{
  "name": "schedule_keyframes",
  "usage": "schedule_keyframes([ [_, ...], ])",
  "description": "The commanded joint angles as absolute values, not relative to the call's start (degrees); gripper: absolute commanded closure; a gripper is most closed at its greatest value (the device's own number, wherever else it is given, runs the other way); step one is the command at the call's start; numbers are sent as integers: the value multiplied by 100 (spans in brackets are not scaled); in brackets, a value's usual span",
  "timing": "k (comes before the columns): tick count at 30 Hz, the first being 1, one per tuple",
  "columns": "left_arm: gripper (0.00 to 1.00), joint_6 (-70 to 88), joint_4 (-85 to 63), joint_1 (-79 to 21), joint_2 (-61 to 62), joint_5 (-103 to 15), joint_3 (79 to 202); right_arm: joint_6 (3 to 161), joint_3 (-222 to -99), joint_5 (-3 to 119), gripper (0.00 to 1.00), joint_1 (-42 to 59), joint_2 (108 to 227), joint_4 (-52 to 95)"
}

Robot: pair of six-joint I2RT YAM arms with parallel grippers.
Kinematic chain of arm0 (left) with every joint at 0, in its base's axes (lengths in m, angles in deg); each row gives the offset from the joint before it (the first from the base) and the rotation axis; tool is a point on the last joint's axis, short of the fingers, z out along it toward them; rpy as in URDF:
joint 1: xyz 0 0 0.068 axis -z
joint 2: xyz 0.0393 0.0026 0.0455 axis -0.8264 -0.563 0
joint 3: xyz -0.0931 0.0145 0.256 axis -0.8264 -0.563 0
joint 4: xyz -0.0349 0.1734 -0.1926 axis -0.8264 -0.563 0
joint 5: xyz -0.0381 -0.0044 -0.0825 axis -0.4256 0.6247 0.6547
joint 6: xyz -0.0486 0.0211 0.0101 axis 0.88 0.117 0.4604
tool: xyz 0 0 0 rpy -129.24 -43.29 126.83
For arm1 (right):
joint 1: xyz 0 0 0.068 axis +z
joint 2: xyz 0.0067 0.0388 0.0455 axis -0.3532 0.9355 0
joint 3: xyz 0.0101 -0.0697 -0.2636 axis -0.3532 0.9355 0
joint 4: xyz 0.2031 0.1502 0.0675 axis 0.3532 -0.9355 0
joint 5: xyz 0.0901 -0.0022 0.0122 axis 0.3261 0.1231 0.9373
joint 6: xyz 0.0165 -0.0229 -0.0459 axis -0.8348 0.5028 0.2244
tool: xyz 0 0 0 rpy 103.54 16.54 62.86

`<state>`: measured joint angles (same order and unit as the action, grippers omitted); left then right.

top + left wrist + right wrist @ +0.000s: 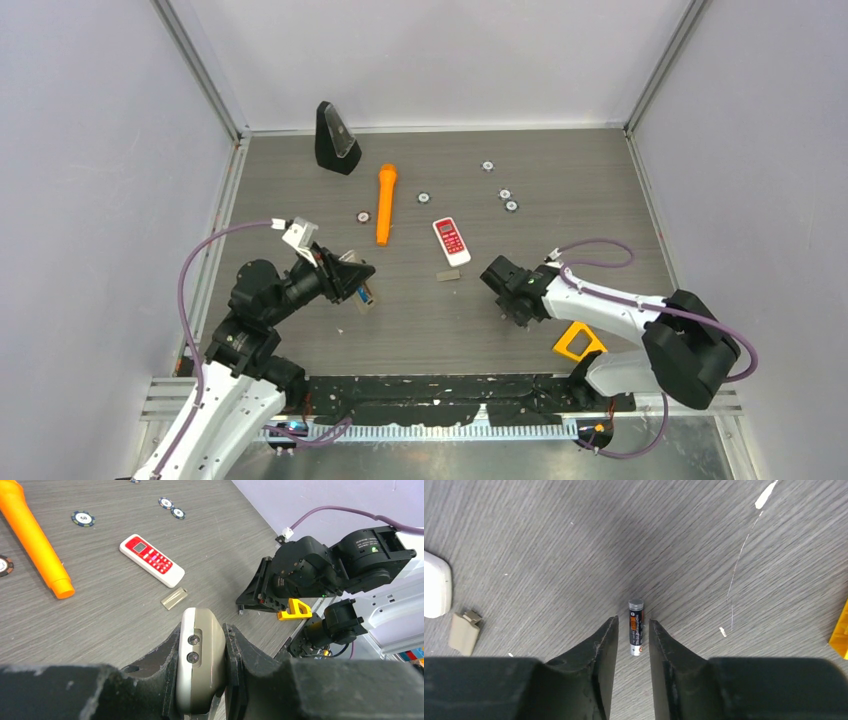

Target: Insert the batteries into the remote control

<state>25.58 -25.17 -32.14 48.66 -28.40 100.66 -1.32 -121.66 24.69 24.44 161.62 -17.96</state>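
The left pincer (202,630) is clamped on the front and back of a grey remote (200,670), raised above the counter (125,610). The right pincer (633,622) stands narrowly parted, its fingertips flanking a dark grey battery (636,627) that lies flat on the counter, a slight gap on either side. A beige cover (464,632) lies near a red-and-white remote (151,560).
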Motion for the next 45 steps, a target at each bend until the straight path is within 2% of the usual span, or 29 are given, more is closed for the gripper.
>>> schedule_keyframes([
  [1,100,2659,-2051,-3227,4855,-2775,9991,-5,-12372,2088,55,2416,15974,-1760],
  [2,100,2661,-2042,-3227,4855,-2770,9967,90,-12323,2120,43,2404,15889,-1689],
  [4,100,2656,-2038,-3224,4864,-2792,9942,258,-12283,2195,32,2363,15742,-1638],
  [6,100,2656,-2033,-3220,4875,-2812,9939,491,-12275,2214,27,2332,15511,-1615],
  [8,100,2632,-2030,-3227,4869,-2818,9939,1093,-12229,2236,25,2241,15148,-1311],
  [11,100,2584,-2038,-3227,4862,-2789,9956,3301,-12213,2960,23,1721,14726,-513],
  [16,100,2622,-2027,-3227,4787,-2751,9980,6556,-12871,3882,20,1200,14274,-263],
  [17,100,2655,-2005,-3227,4752,-2718,9988,7493,-13067,4361,19,1175,14258,-241],
  [21,100,2877,-1846,-3221,4525,-2548,10018,9568,-13729,5520,19,1166,14667,-1024],
  [26,100,2983,-1684,-3227,4317,-2400,10092,11523,-13912,5380,19,1326,15093,-2017],
  [29,100,2998,-1611,-3227,4249,-2405,10095,12101,-13738,5449,21,1420,15170,-2224],
  [33,100,2893,-1510,-3235,4335,-2558,10096,12798,-13019,5552,23,1917,15035,-1782],
  [38,100,2755,-1586,-3285,4414,-2696,10225,13090,-12435,5154,23,2264,15351,-1328],
  [45,100,2759,-1562,-3327,4386,-2646,10288,13512,-11842,4158,31,2470,15608,-13],
])
